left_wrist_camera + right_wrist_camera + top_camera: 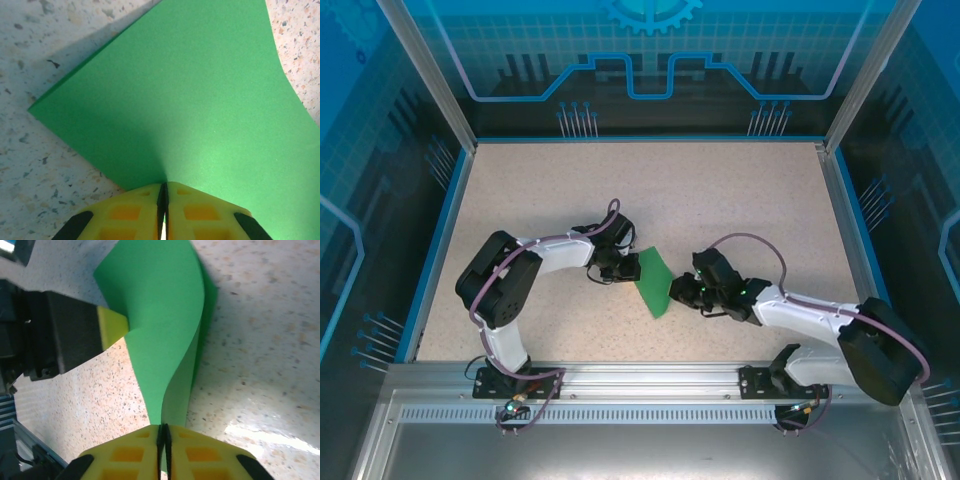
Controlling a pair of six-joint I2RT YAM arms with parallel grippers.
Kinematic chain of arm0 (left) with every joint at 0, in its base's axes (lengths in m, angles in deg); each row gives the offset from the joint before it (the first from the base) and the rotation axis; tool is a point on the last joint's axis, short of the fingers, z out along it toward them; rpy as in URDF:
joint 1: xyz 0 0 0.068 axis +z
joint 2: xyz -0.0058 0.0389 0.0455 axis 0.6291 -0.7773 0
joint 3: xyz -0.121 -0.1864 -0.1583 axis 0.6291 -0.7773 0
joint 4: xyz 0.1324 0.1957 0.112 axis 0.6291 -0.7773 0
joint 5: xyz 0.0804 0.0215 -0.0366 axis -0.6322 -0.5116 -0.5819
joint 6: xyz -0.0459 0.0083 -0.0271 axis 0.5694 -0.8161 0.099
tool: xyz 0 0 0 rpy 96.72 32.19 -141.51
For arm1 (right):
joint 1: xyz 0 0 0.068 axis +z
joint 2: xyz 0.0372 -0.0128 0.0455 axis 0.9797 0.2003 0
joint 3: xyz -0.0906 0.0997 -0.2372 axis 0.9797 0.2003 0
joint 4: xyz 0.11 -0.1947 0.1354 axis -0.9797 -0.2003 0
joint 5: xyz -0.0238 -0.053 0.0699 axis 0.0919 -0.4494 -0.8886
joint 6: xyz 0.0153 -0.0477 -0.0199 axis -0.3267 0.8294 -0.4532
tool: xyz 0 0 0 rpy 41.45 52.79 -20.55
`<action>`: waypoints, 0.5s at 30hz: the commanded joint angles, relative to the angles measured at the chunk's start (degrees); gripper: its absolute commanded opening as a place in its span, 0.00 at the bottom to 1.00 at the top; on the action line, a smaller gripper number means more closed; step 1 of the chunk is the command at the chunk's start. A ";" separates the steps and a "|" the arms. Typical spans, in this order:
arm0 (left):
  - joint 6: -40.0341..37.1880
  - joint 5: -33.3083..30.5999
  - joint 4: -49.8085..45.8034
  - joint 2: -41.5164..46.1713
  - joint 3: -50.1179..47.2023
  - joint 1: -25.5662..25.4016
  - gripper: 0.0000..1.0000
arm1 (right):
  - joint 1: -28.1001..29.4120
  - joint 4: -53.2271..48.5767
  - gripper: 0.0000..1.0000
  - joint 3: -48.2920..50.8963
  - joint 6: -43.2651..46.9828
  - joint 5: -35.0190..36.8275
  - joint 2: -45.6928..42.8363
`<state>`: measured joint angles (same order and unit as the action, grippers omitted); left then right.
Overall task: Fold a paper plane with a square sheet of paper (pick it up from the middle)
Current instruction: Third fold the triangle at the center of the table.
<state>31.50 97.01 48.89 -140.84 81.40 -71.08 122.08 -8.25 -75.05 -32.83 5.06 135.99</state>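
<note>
The paper (653,283) hangs bowed between two tools: left tool (163,200) pinching its nine o'clock edge, right tool (163,435) its three o'clock (looks thin, floppy; I'd grip edges lightly).

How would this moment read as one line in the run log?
left claw: shut on square sheet of paper | right claw: shut on same sheet | sheet: curved between both claws

Green sheet (190,100) — far corner cut off in left wrist view

Plain bright green sheet (653,283), beige table (620,190) w/ dark speckles, yellow end effector pads (220,206).
</note>
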 commanded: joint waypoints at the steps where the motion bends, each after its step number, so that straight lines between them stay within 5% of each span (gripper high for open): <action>1: -1.40 -2.29 -2.31 -4.29 -2.23 0.15 0.12 | 2.15 -4.31 0.11 -4.44 4.70 2.41 2.15; 15: -1.27 -0.97 -1.68 -3.68 -2.86 0.39 0.12 | 3.76 0.53 0.09 -9.15 5.90 -2.10 13.50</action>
<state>31.50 97.86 48.91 -140.93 81.40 -70.73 125.01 -9.84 -82.44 -27.78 4.73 147.90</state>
